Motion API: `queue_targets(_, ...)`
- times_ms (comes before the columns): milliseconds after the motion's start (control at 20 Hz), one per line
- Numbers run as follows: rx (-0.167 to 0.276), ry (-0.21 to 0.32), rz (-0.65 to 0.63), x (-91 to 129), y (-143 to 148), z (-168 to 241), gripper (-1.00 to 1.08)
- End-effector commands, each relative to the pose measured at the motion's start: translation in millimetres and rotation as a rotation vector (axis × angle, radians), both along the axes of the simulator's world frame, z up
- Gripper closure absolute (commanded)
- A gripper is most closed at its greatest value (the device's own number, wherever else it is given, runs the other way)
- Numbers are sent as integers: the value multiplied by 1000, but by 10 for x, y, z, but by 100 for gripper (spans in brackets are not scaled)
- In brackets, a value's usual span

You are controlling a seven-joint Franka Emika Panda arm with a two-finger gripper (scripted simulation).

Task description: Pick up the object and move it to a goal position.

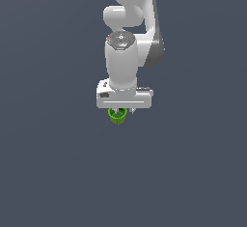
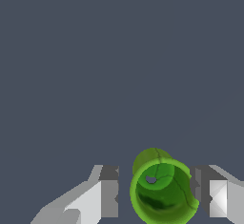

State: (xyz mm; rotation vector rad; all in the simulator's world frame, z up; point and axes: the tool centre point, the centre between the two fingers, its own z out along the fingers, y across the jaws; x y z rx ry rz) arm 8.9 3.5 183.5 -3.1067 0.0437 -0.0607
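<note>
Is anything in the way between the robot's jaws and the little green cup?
No, nothing visible blocks it. In the wrist view the green cup sits between the open jaws of the gripper, nearer one finger, with only bare grey floor around it. No goal marker shows in either view.

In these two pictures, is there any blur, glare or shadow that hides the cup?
Exterior view: sharp and evenly lit, no glare; the gripper body covers the top of the green cup. Wrist view: no blur; jagged pixel edges on the fingers; the cup shows soft shading inside, and no cast shadow shows on the grey ground.
</note>
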Motion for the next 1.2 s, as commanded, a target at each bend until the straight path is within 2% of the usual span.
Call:
queue_targets(0, -1, 0, 1, -1, -2, -1, -20)
queue_targets(250, -23, -3, 17, -14, -35, -17, -20)
queue_targets(550, -79, -10, 60, -46, -120, -56, -20)
queue_targets(1150, -267, -36, 237, -159, -363, -171, -20)
